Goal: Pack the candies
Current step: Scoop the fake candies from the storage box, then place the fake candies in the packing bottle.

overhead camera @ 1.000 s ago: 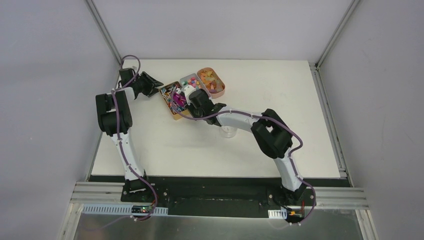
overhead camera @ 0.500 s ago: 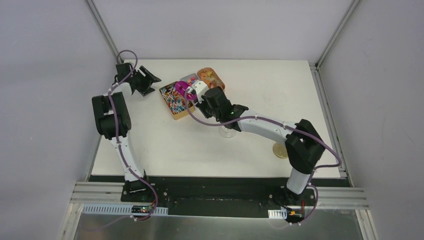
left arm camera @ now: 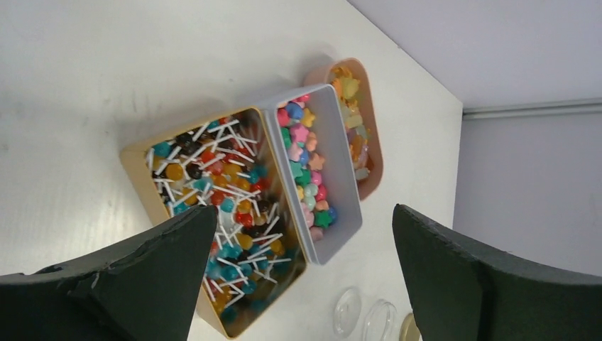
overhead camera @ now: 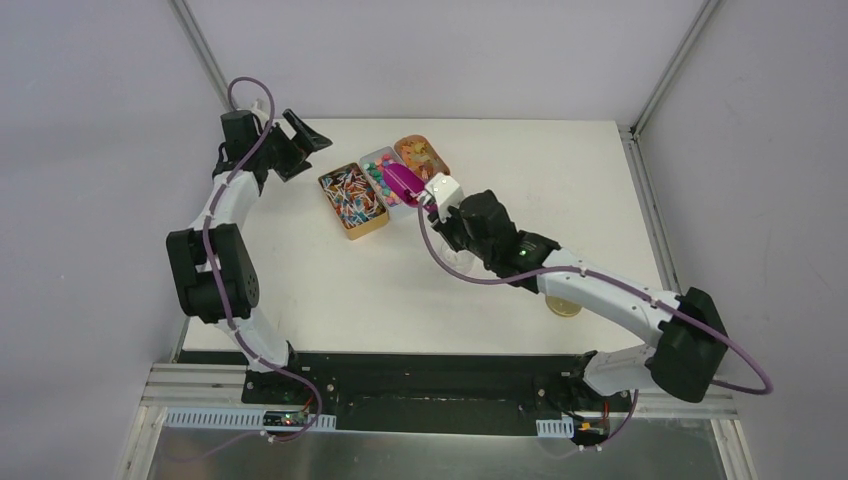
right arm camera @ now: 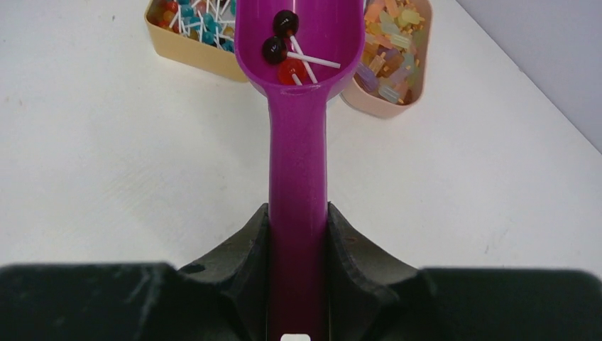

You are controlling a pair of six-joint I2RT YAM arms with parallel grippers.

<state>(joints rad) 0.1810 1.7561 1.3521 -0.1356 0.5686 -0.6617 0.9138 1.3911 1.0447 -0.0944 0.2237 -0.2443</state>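
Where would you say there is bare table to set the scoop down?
Bare: between the lollipop tray and the left arm's base, and the far right corner past the pink tray. Crowded: those trays, the grey tray between them, and the clear cup beside the right arm.

No text, label, brand name, number or sign can be read anywhere in the three camera views.

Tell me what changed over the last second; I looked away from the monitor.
The right gripper, clamped on the purple scoop, lifted out of the lollipop tray and swung right; three lollipops lie in the scoop. The left gripper drew back toward the far left corner, open. The trays stayed put.
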